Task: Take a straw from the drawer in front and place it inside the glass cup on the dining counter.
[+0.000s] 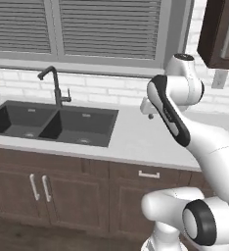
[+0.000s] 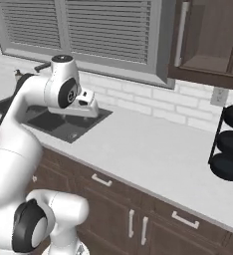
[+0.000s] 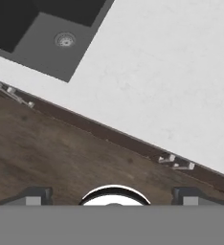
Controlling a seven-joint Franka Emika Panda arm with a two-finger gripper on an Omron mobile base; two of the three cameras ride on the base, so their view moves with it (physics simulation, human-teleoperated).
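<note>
The drawer is a dark brown front under the white kitchen counter, shut, with a small silver bar handle. It also shows in the right base view, where the drawer sits just right of my arm. From above, its handle is out of view. My gripper hangs over the floor in front of the counter, beside the sink. Its fingertips stand wide apart, so the gripper is open and empty. The straw, the glass cup and the dining counter are out of view.
A dark double sink with a black faucet fills the counter's left. Cabinet doors sit below it. A black stacked rack stands at the far right under an upper cabinet. Another drawer handle lies further right.
</note>
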